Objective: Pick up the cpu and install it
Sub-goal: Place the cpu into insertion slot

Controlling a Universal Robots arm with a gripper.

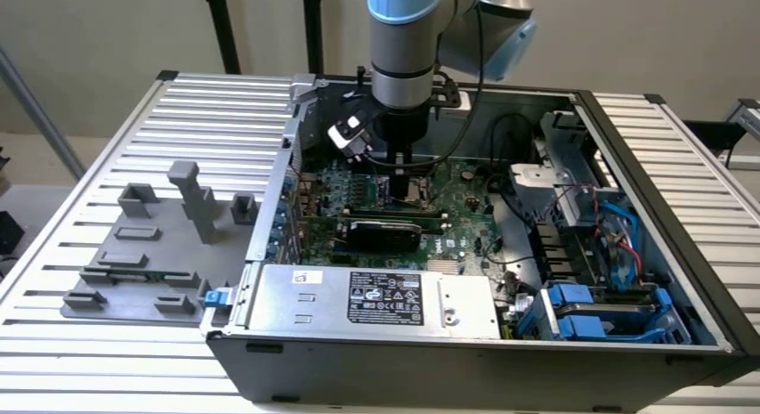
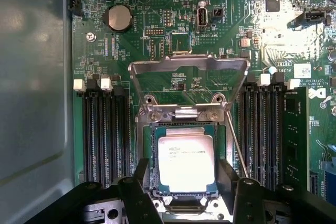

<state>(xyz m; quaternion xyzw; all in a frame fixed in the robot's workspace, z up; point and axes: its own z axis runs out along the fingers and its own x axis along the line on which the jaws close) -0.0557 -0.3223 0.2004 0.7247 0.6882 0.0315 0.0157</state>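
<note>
The exterior view gives us the wider setting. The arm [image 1: 404, 49] hangs from the upper centre of the frame into the open computer case [image 1: 650, 209], its gripper [image 1: 401, 169] low over the board. Grey fixture blocks [image 1: 155, 245] sit at the left on the slatted table [image 1: 214, 102].

The wrist view gives us the detail. The cpu [image 2: 186, 162] lies flat in the socket [image 2: 184, 127] on the motherboard [image 2: 157, 19], silver top facing the camera. The hinged metal frame [image 2: 157, 66] stands raised beyond it. The cpu's slightly longer sides run parallel to the memory slots [image 2: 105, 135] flanking it. The fingers [image 2: 140, 177] stand spread, one either side of the cpu, gripping nothing.
</note>
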